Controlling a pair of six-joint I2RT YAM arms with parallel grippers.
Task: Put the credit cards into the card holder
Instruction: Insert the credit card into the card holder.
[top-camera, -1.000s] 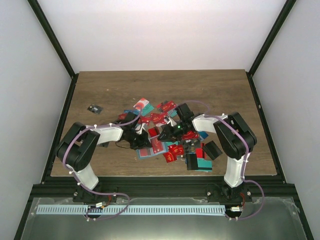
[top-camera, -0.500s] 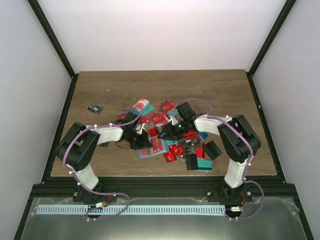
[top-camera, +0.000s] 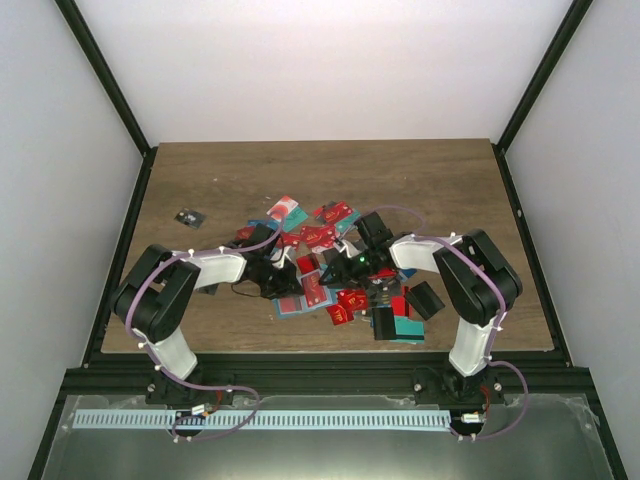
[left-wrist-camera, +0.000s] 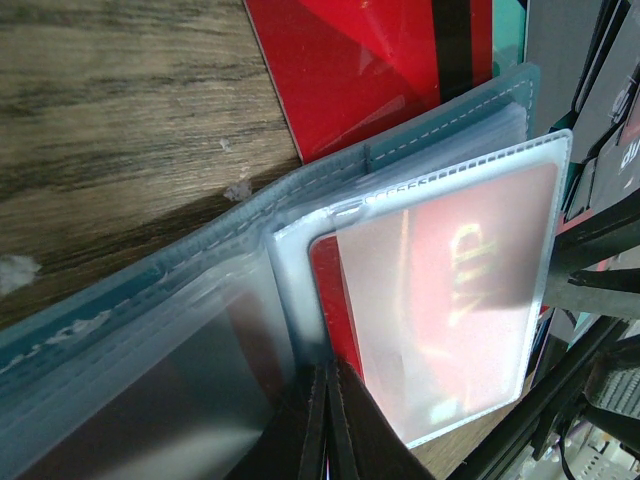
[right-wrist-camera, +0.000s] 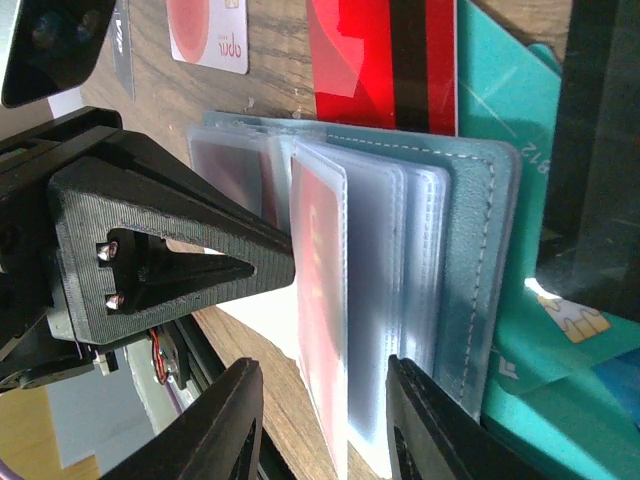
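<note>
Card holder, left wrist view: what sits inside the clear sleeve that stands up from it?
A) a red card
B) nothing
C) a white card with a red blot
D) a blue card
A: a red card shows through the frosted sleeve of the open card holder.

- A brown wooden table (top-camera: 450, 180) carries everything here.
- The teal card holder (right-wrist-camera: 480, 250) lies opened on the wood, right at the jaws of the left gripper (left-wrist-camera: 326, 385) and under those of the right gripper (right-wrist-camera: 322, 380).
- A loose heap of credit cards (top-camera: 318, 236), mostly red with some teal, spreads beyond and to the right of both pairs of jaws.
- Black cards (top-camera: 424, 299) sit well to the right of the right jaws.
- A small dark object (top-camera: 187, 217) lies alone, well to the left of the left jaws.
</note>
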